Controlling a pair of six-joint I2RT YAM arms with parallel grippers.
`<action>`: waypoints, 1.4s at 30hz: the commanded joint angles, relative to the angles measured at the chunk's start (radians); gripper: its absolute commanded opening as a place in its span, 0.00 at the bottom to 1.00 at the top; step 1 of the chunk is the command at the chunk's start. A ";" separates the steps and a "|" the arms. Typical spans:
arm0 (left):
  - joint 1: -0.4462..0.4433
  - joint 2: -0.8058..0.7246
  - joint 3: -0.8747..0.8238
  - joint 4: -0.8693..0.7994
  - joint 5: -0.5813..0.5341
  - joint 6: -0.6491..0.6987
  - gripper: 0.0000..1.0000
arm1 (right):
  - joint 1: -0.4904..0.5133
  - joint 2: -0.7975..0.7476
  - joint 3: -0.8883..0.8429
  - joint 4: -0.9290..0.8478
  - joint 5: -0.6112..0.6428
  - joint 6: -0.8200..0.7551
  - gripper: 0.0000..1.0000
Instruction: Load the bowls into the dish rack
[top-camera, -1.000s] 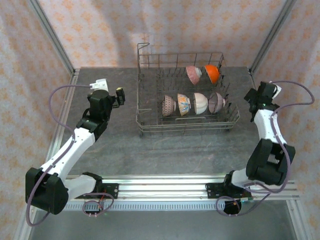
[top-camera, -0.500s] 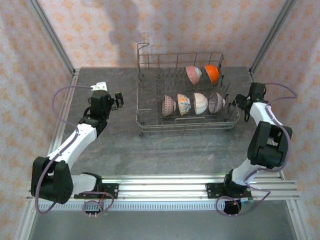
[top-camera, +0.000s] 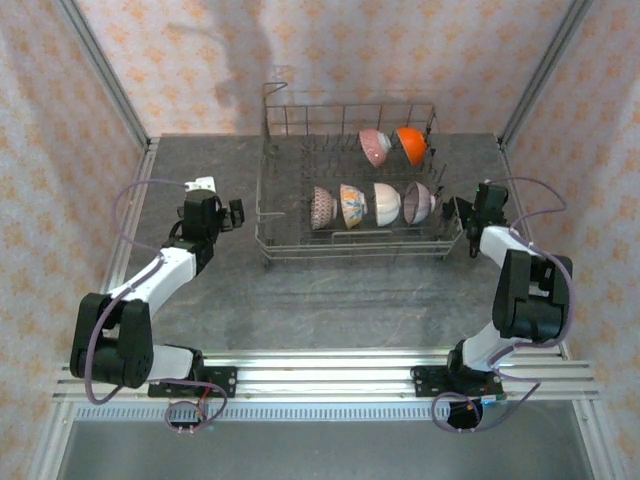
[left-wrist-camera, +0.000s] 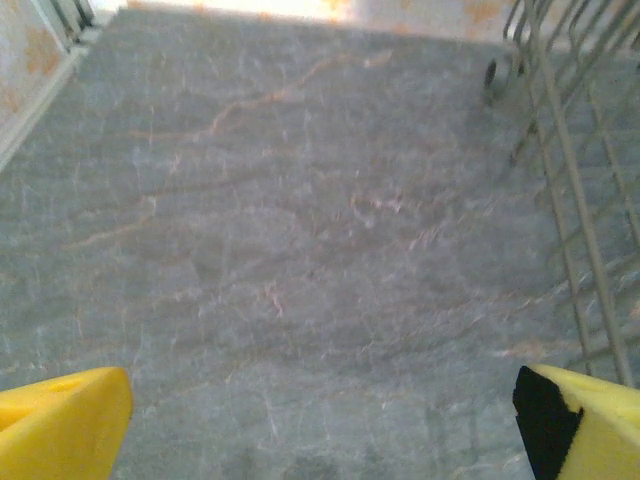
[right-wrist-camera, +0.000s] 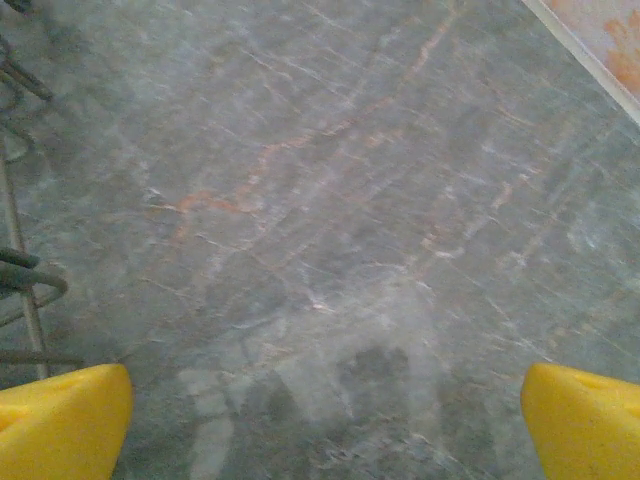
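Left jaws and right jaws are hanging spread and empty, the dish rack (top-camera: 350, 243) sitting between them, six bowls (top-camera: 386, 203) propped on edge by its tines, so loading is looking done.

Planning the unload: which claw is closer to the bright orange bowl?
Right. The right claw sits by the right end of the dish rack, the end where the orange bowl stands. The left claw is off the rack's opposite, left end.
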 joint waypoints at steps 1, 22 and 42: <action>0.011 0.016 -0.020 0.101 -0.017 0.037 0.99 | 0.084 -0.033 -0.084 0.155 -0.051 -0.024 0.99; 0.037 -0.078 -0.333 0.532 -0.020 0.219 0.99 | 0.133 -0.056 -0.415 0.699 0.006 -0.063 0.99; 0.050 0.177 -0.355 0.804 -0.017 0.184 1.00 | 0.137 -0.059 -0.410 0.678 -0.015 -0.074 0.99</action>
